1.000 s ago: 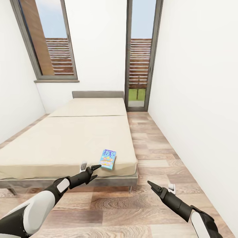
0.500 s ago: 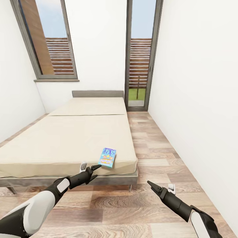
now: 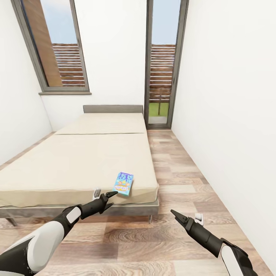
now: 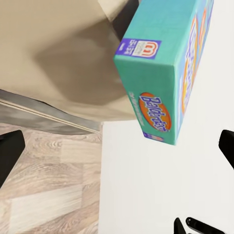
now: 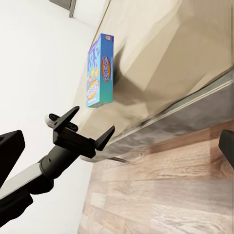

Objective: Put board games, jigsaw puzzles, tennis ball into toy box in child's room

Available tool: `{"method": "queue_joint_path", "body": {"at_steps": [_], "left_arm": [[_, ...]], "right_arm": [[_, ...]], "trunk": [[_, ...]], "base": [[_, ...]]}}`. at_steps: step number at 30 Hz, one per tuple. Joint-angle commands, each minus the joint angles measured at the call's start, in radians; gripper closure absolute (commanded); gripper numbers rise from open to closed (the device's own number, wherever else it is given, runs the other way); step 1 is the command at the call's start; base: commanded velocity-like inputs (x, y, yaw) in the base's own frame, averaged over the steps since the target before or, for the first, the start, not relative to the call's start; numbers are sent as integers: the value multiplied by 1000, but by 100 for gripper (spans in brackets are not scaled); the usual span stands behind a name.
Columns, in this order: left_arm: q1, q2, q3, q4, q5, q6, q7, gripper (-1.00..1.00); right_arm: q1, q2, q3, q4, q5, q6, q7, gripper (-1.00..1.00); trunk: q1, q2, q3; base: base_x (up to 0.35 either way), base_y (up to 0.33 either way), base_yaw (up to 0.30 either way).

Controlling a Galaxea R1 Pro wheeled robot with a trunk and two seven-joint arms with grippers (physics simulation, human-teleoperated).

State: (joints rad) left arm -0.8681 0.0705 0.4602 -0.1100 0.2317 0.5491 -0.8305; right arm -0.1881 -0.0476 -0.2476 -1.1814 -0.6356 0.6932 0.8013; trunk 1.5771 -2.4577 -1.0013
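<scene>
A blue board game (image 3: 123, 183) with bright print lies flat on the bed (image 3: 76, 165), close to its near right corner. My left gripper (image 3: 104, 194) is open just short of the mattress edge. One of its fingertips (image 3: 113, 193) points at the box's near side, and nothing is between the fingers. The left wrist view looks straight at the box (image 4: 165, 73). My right gripper (image 3: 186, 216) hangs open over the wood floor, right of the bed, holding nothing. In the right wrist view I see the box (image 5: 100, 70) and the open left gripper (image 5: 80, 130).
A low grey headboard (image 3: 113, 109) stands at the bed's far end against the white wall between a tall window (image 3: 57, 46) and a glass door. The glass door (image 3: 163, 65) is at the back right. A strip of wood-plank floor (image 3: 180, 165) runs between the bed and the white right wall (image 3: 230, 115).
The blue box sits slightly further left and a touch higher in the picture than a second ago, just clear of the left fingertip. Both arms hold the same pose.
</scene>
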Motion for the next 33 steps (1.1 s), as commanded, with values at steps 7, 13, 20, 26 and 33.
{"method": "queue_joint_path", "body": {"at_steps": [7,13,20,26,33], "left_arm": [[0,0,-5,0,9,8,2,-100],[-1,0,-6,0,9,8,2,-100],[-1,0,-5,0,9,7,2,-100],[-1,0,-5,0,9,-1,2,-100],[0,0,-5,1,9,-6,2,-100]], "right_arm": [[-1,0,-1,0,-4,6,1,-100],[-1,0,-1,0,-4,6,1,-100],[-1,1,-1,-1,-4,6,1,-100],[-1,1,-1,-1,-4,6,1,-100],[-1,2,-1,-1,-4,6,1,-100]], "trunk": [[0,0,-1],[0,0,-1],[0,0,-1],[0,0,-1],[0,0,-1]], "base": [[37,-36,0],[8,-8,0],[2,-2,0],[0,-43,0],[0,-200,0]]}}
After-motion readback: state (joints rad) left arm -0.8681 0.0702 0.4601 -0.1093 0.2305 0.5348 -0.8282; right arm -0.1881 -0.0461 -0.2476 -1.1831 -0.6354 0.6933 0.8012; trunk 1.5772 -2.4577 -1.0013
